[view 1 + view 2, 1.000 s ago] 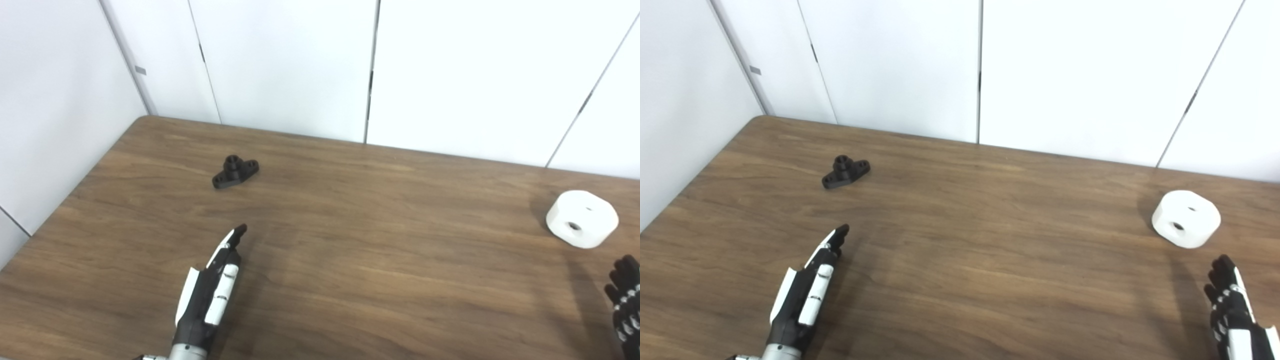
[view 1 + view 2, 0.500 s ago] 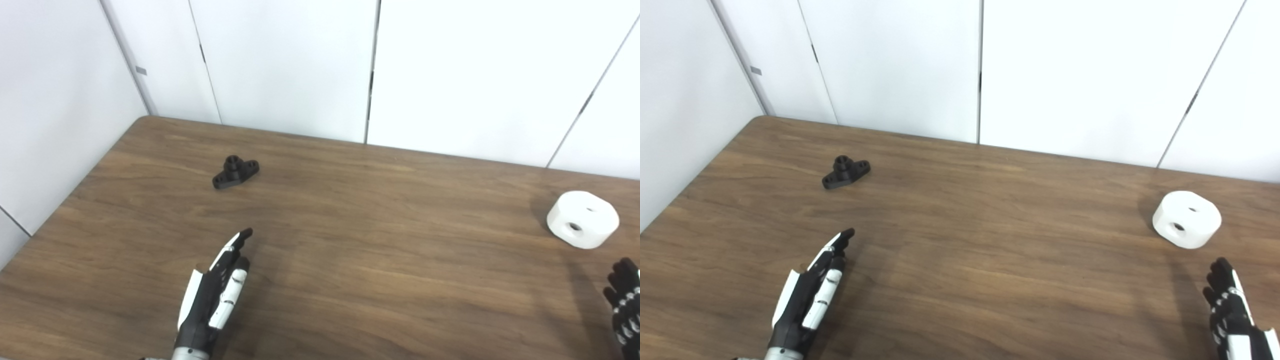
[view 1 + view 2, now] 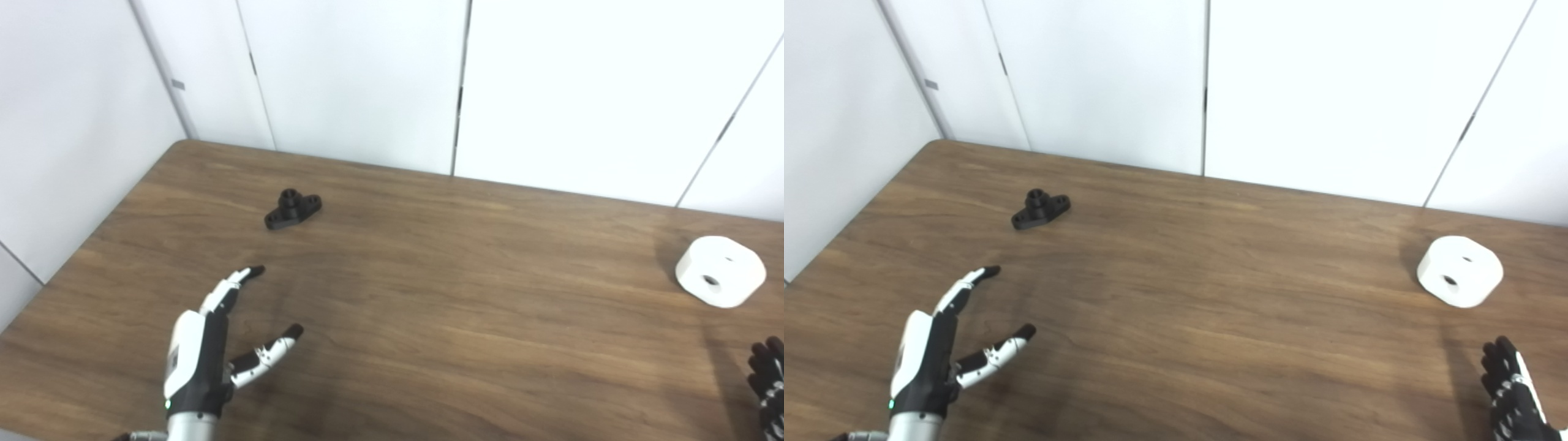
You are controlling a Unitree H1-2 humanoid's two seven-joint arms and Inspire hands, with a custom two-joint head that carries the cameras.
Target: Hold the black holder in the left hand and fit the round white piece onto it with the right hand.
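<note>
Here, in the left eye view, one black holder (image 3: pixel 293 209) and one round white piece (image 3: pixel 720 280) are seen on the table (image 3: pixel 465 306), well apart. In the right eye view, the left hand (image 3: pixel 928 355) is spread wide, empty; the right hand (image 3: pixel 1513 395) is cut off, fingers extended.

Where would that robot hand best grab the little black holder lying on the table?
Probably across the long flat base of the small black plastic holder, from above: it lies flat on the brown wooden table with its round boss pointing up, which should stay free. The open left hand is nearest.
</note>
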